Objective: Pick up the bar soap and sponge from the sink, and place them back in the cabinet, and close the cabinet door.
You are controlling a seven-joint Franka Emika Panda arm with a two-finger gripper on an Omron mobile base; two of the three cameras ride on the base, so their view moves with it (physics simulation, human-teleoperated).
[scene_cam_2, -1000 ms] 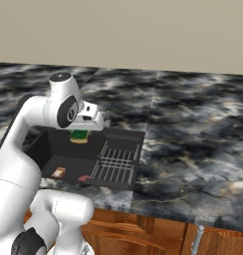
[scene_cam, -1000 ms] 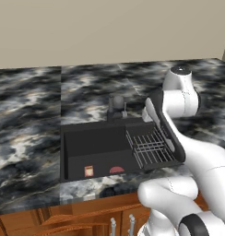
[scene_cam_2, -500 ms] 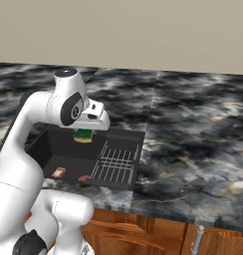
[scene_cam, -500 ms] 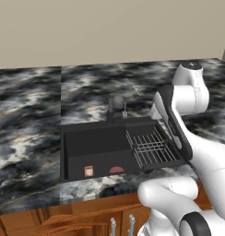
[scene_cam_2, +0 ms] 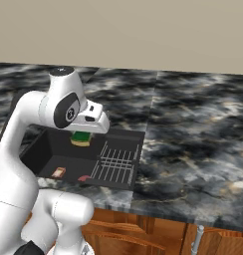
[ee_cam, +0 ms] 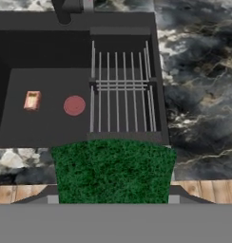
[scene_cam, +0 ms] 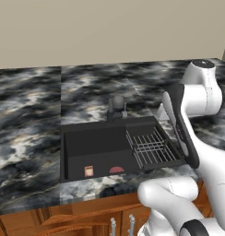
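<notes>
The sink (ee_cam: 42, 52) lies below my gripper (ee_cam: 111, 201), orange block (ee_cam: 32, 100) and pink round piece (ee_cam: 74, 105) on its floor at ten o'clock. The sponge (ee_cam: 112, 171) sits clamped between my fingers, green face up.

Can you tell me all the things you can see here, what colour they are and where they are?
sink: one, black, set into the counter.
wire rack: one, grey, at one side inside the sink.
faucet: one, dark, behind the sink.
small orange rectangle: one, on the sink floor.
pink rounded piece: one, on the sink floor beside the orange one.
counter: one, black and grey marble.
low cabinets: reddish-brown wood, under the counter.
sponge: one, green over yellow, held above the sink.
gripper: one, white, shut on the sponge.
</notes>
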